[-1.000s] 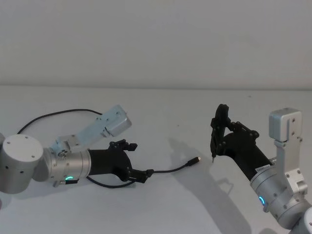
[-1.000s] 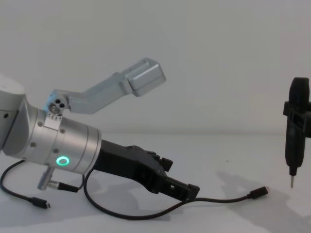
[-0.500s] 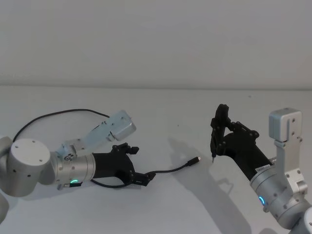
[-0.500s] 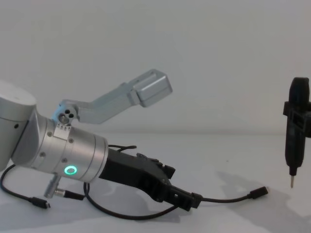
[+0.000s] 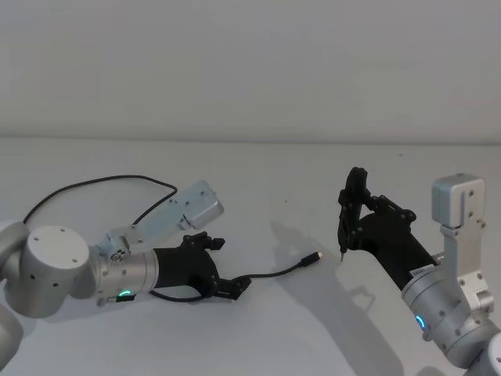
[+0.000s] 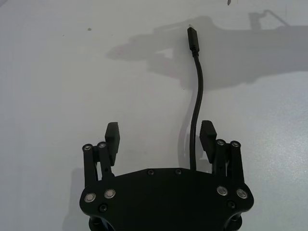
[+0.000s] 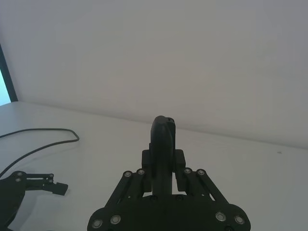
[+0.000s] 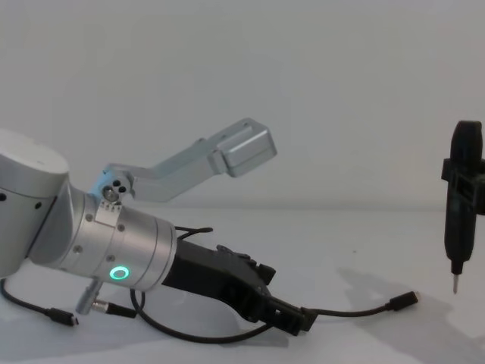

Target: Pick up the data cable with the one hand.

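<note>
Low on the left, the left gripper (image 6: 160, 134) reaches out nearly flat over the white bench (image 5: 258, 341), the green ring on its wrist lit and its jaws spread wide. The data cable (image 6: 197, 96) lies on the bench and passes between them, just beside one finger (image 6: 208, 136), unclamped. Its plug (image 5: 315, 257) rests farther right with bare bench around it. At the right, the right gripper (image 5: 351, 223) hovers with its jaws closed on a slim upright black tool (image 8: 461, 205), whose tip is near the plug but apart from it.
</note>
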